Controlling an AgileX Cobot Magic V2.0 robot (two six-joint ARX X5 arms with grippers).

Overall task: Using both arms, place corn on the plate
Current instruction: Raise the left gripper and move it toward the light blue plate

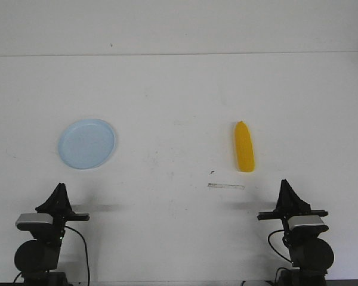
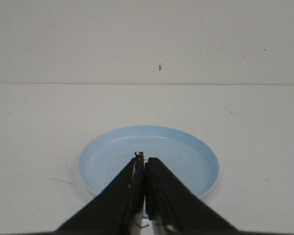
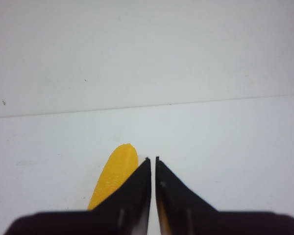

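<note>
The yellow corn (image 1: 244, 146) lies on the white table right of centre, its tapered end pointing away from me. The pale blue plate (image 1: 86, 143) sits empty at the left. My left gripper (image 1: 59, 189) is shut and empty, near the table's front edge, short of the plate. In the left wrist view the plate (image 2: 108, 152) lies just beyond the closed gripper (image 2: 144, 160). My right gripper (image 1: 284, 186) is shut and empty, in front of and right of the corn. In the right wrist view the corn (image 3: 117, 174) shows partly behind the gripper (image 3: 153, 159).
A thin pale strip (image 1: 226, 186) and a small dark speck (image 1: 212, 173) lie on the table in front of the corn. The table's far edge meets a plain wall (image 1: 179, 27). Both arm bases stand at the front corners.
</note>
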